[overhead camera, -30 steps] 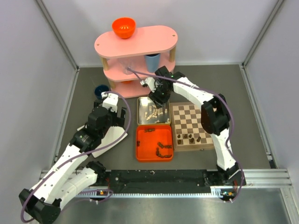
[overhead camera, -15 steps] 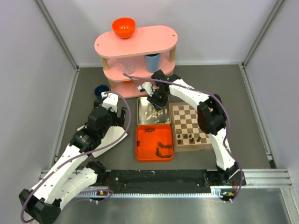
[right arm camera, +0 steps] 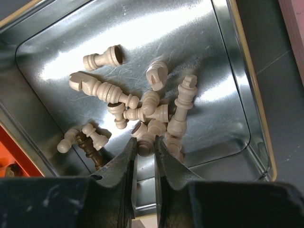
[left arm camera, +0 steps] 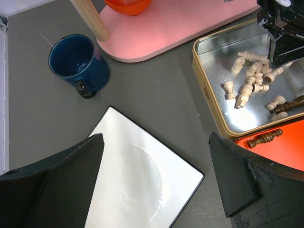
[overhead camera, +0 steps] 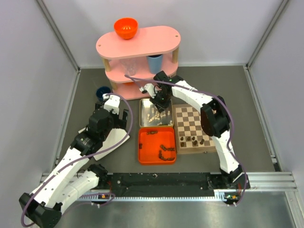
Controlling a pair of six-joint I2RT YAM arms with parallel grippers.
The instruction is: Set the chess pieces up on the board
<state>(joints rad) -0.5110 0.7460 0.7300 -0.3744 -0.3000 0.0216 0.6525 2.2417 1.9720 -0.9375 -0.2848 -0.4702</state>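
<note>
Cream chess piece (right arm camera: 145, 146) lies flat, lengthwise between pinching right fingers (right arm camera: 124, 164); left fingers (left arm camera: 71, 161) wide.

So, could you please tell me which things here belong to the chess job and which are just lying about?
Job:
chessboard; cream pieces in the tin; dark pieces in the orange tray; right gripper pinching a cream piece.

Lying about:
blue mug; pink shelf; orange bowl; white sheet.
</note>
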